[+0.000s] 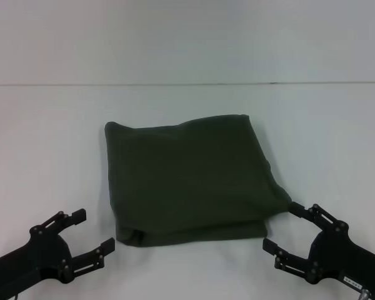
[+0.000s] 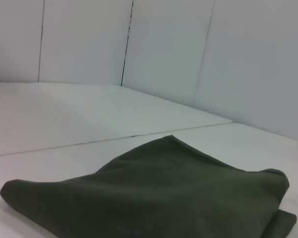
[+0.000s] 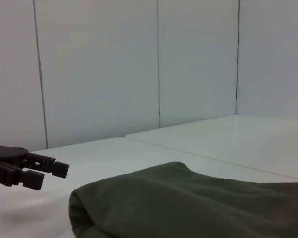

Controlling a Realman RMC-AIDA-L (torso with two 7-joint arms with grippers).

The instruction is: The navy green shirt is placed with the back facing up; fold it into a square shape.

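The navy green shirt [image 1: 187, 181] lies folded into a rough square in the middle of the white table, with doubled layers along its near edge. It also fills the lower part of the left wrist view [image 2: 154, 198] and the right wrist view [image 3: 198, 203]. My left gripper [image 1: 95, 230] sits low at the near left, open and empty, a short gap from the shirt's near left corner. It also shows in the right wrist view [image 3: 49, 177]. My right gripper [image 1: 281, 226] is at the near right, open, with one fingertip right at the shirt's right corner and nothing between its fingers.
The white table [image 1: 50, 144] stretches around the shirt, with a thin seam line [image 1: 187, 83] running across it behind the shirt. Pale wall panels [image 3: 114, 64] stand beyond the table.
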